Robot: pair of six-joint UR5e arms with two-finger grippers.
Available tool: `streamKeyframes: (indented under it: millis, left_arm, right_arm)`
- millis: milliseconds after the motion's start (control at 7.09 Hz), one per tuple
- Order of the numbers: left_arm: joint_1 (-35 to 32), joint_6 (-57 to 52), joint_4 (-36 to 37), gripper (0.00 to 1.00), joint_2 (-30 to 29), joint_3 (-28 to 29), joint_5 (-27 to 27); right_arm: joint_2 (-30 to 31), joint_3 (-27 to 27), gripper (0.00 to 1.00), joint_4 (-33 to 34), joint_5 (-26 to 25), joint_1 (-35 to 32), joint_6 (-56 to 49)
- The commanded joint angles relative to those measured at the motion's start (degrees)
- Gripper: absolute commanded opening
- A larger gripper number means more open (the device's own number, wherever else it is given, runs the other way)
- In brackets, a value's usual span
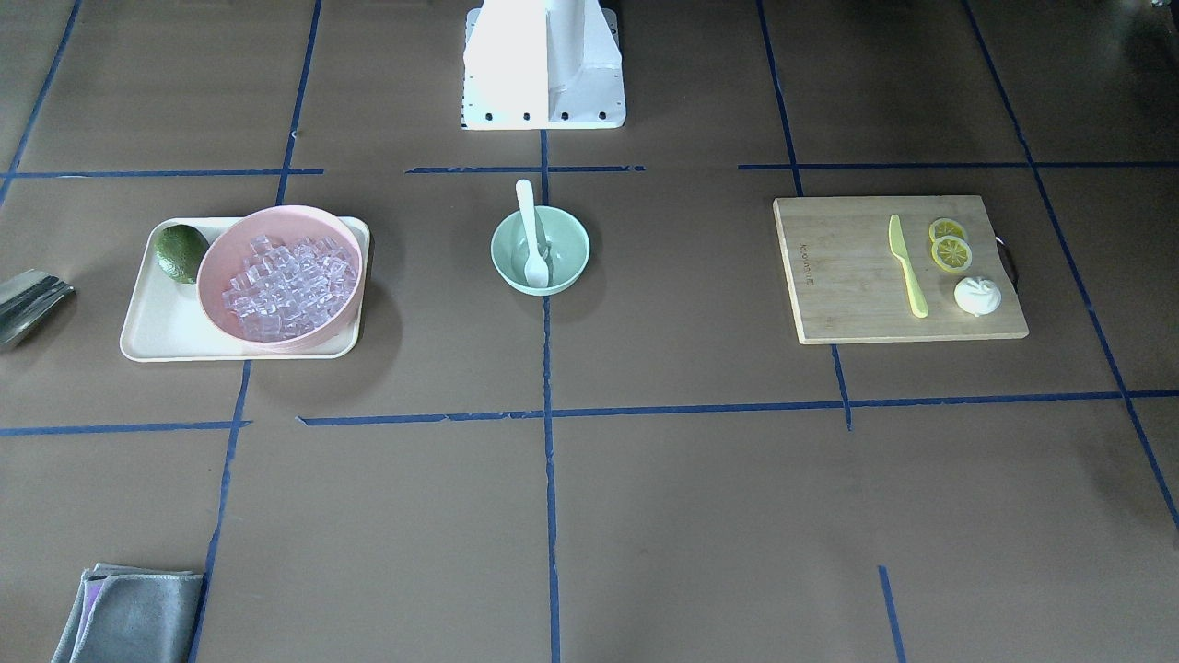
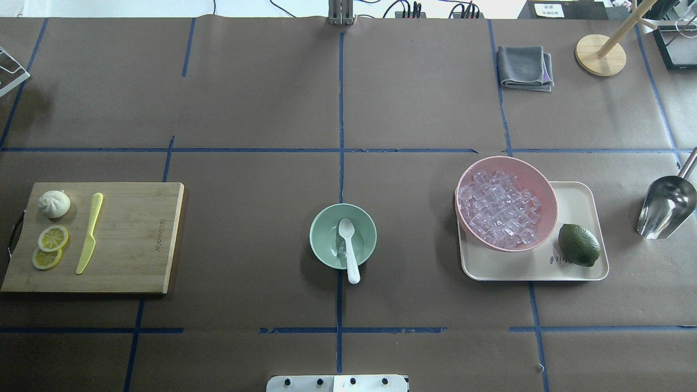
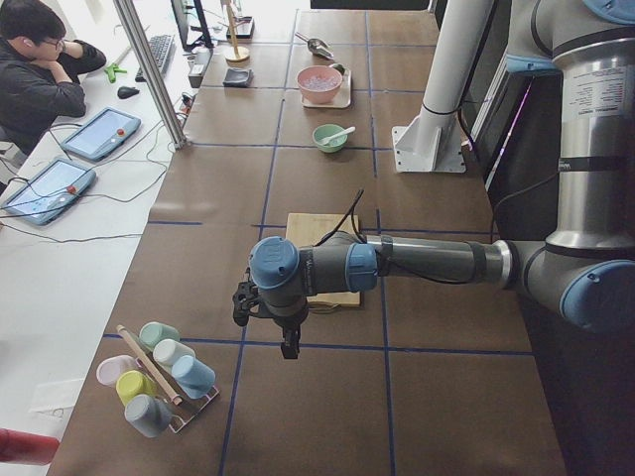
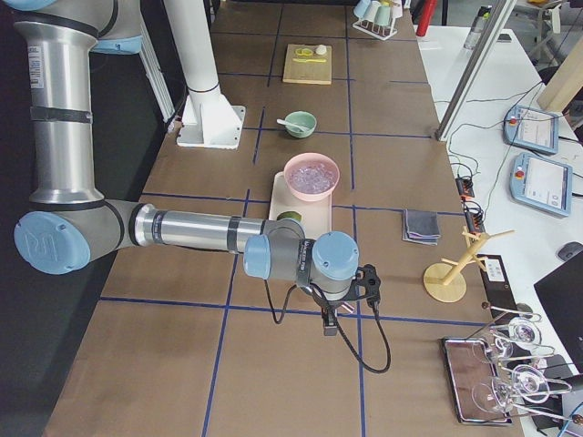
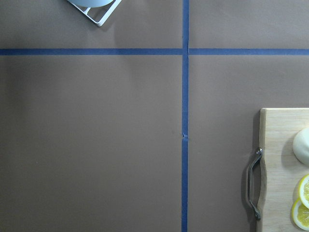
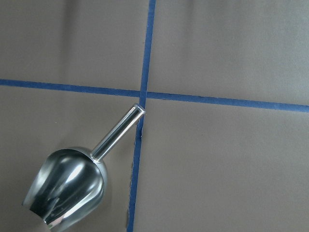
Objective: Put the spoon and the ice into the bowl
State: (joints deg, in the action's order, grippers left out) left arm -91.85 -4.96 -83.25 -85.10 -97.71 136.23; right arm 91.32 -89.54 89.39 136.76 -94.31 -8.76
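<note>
The spoon (image 2: 349, 253) lies in the bowl (image 2: 318, 223) at the overhead view's centre, handle over the lower rim, so the spoon step looks to be done. The ice (image 2: 498, 209) sits heaped in the pink bowl (image 2: 528, 174) at centre right (whether any cube is in the green one is unclear). The left gripper (image 3: 288, 347) and right gripper (image 4: 330, 323) show only in side views, so I cannot tell if they are clenched or released. Next, the right one likely needs the scoop (image 2: 664, 207) at the right edge

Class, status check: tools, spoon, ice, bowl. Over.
Left tool, right tool: both at table ends, open or shut unclear. Spoon in mint-green bowl, handle over rim. Ice in pink bowl, avocado beside it.
</note>
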Motion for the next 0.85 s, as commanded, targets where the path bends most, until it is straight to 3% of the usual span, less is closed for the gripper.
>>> streamKeyframes:
  millis: [0, 705]
  left_arm:
    - [0.0, 4.7, -4.4, 1.00, 0.3, 0.5, -0.1]
    - [0.0, 5.0, -5.0, 1.00, 0.3, 0.6, -0.1]
  right_arm:
    - [0.0, 0.0, 1.00, -0.1, 0.0, 0.0, 0.0]
    - [-0.2, -0.1, 1.00, -0.1, -0.1, 0.0, 0.1]
